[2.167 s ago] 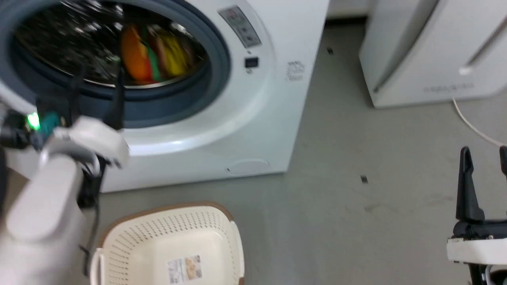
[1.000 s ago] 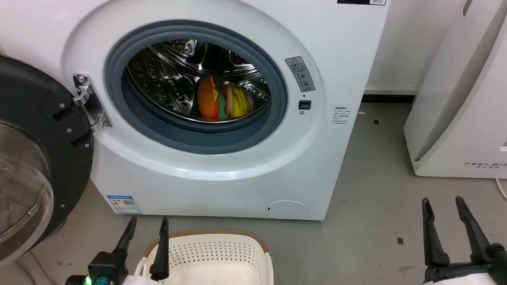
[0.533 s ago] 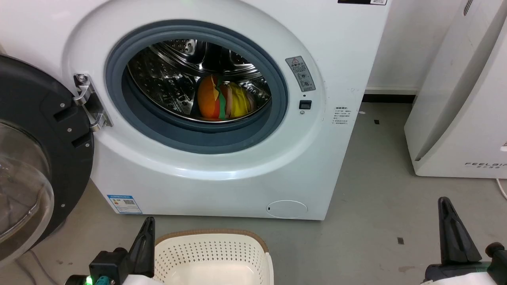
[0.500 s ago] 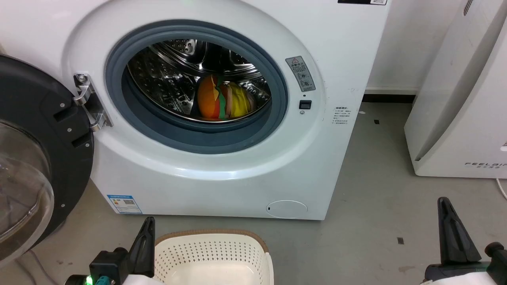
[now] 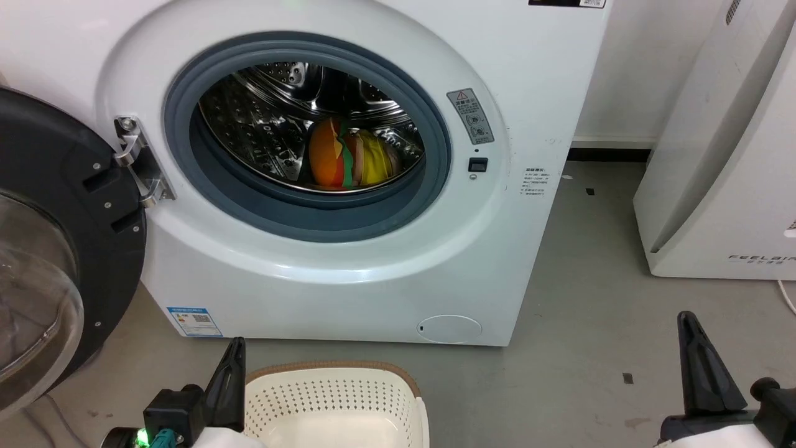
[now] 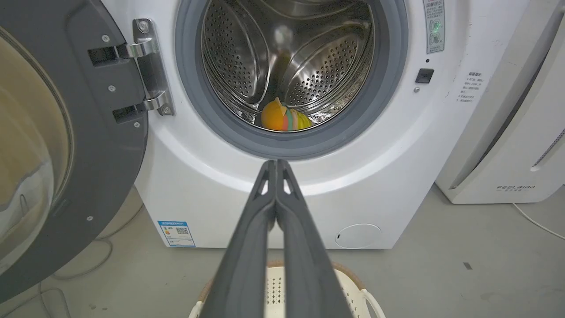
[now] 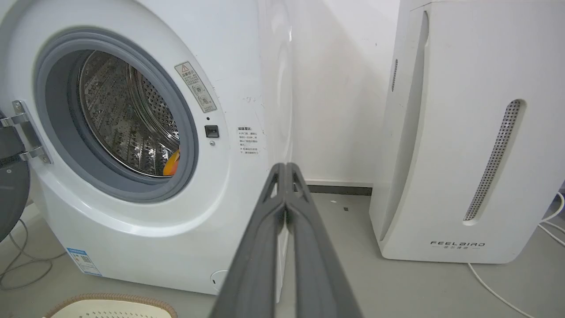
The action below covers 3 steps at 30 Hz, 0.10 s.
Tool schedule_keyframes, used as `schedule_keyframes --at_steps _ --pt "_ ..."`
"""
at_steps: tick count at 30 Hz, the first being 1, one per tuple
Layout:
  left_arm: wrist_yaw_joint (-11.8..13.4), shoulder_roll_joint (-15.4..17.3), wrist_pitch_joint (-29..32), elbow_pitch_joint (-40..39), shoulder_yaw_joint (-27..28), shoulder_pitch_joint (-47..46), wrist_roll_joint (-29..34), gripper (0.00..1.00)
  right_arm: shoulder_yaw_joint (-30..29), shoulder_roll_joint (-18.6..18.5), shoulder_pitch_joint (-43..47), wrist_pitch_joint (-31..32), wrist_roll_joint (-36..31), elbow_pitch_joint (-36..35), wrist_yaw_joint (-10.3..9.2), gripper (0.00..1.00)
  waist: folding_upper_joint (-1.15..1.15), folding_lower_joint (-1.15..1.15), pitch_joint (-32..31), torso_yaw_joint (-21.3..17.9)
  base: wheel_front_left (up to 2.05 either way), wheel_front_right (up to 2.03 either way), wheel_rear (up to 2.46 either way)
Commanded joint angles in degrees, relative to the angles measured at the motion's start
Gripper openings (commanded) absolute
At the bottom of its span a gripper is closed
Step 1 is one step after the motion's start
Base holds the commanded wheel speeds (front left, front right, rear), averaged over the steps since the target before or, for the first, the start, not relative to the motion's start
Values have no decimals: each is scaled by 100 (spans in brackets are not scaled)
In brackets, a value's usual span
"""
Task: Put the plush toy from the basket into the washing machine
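Observation:
The plush toy (image 5: 349,158) lies inside the steel drum of the white washing machine (image 5: 348,274), orange part left, yellow part right; it also shows in the left wrist view as the plush toy (image 6: 283,118) low in the drum. The cream basket (image 5: 336,401) stands on the floor before the machine, nothing visible in it. My left gripper (image 5: 232,364) hangs by the basket's left rim, fingers shut and holding nothing, its tips (image 6: 276,164) pressed together. My right gripper (image 5: 690,339) sits at lower right, shut too, its tips (image 7: 286,167) closed on nothing.
The black-framed glass door (image 5: 56,249) stands swung open at the left. A white FEELBIRD appliance (image 5: 721,155) stands to the right on the grey floor, with a white cable (image 7: 499,291) trailing beside it. Bare floor lies between the two machines.
Both grippers went from open to shut within the last second. Earlier the head camera rose and swung, and my left arm came back from the drum to the basket.

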Motion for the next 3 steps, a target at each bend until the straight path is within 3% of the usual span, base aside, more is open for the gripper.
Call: schedule_keyframes --at_steps 1,3 --pt "-21 -45 30 -39 40 -35 83 0 26 0 -81 39 -37 22 -1 0 0 0 0 -3 0 0 0" --pt "-32 -64 54 -50 60 -39 113 0 38 0 -90 63 -47 26 -1 0 0 0 -1 -7 0 0 0"
